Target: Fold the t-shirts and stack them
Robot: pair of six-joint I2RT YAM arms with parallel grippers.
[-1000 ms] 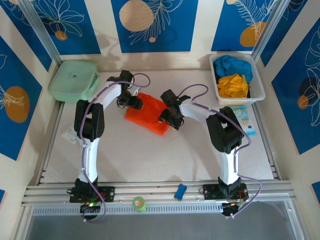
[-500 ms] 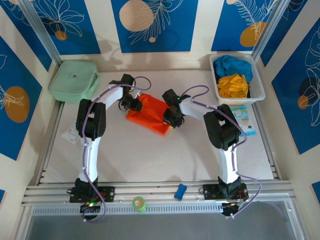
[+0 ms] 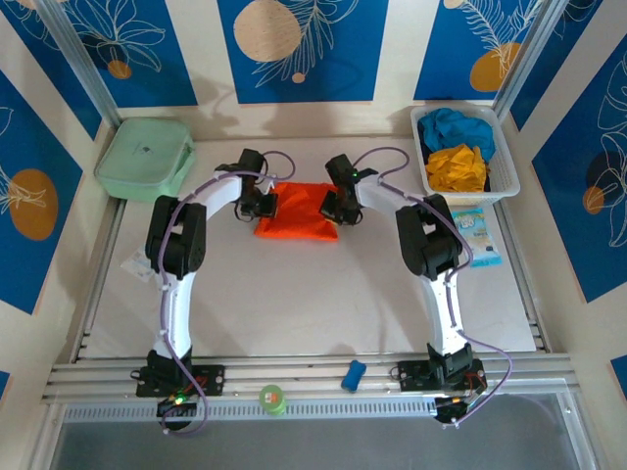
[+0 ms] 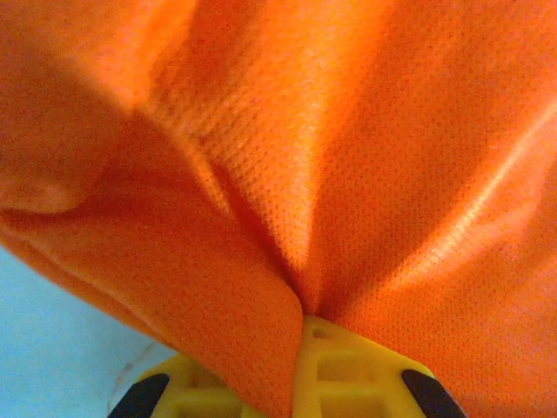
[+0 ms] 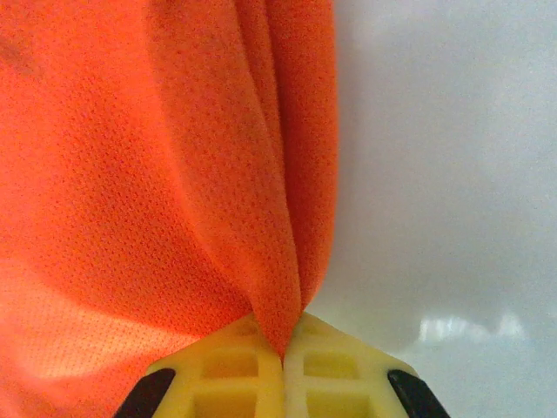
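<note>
The orange shirt (image 3: pixel 297 209), near the case (image 3: pixel 145 157), is pinched at both ends of its long axis: the case-side end by the left gripper (image 3: pixel 261 203), the far end by the right gripper (image 3: pixel 340 206).

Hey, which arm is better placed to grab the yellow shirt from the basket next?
Right, probably. The right tool grips the orange shirt on the side nearer the basket; the left tool is farther.

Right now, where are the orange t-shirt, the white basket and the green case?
orange t-shirt (image 3: pixel 297 210): top view, middle of the folded cloth.
white basket (image 3: pixel 500 157): top view, its right wall.
green case (image 3: pixel 145 157): top view, centre of its lid.
</note>
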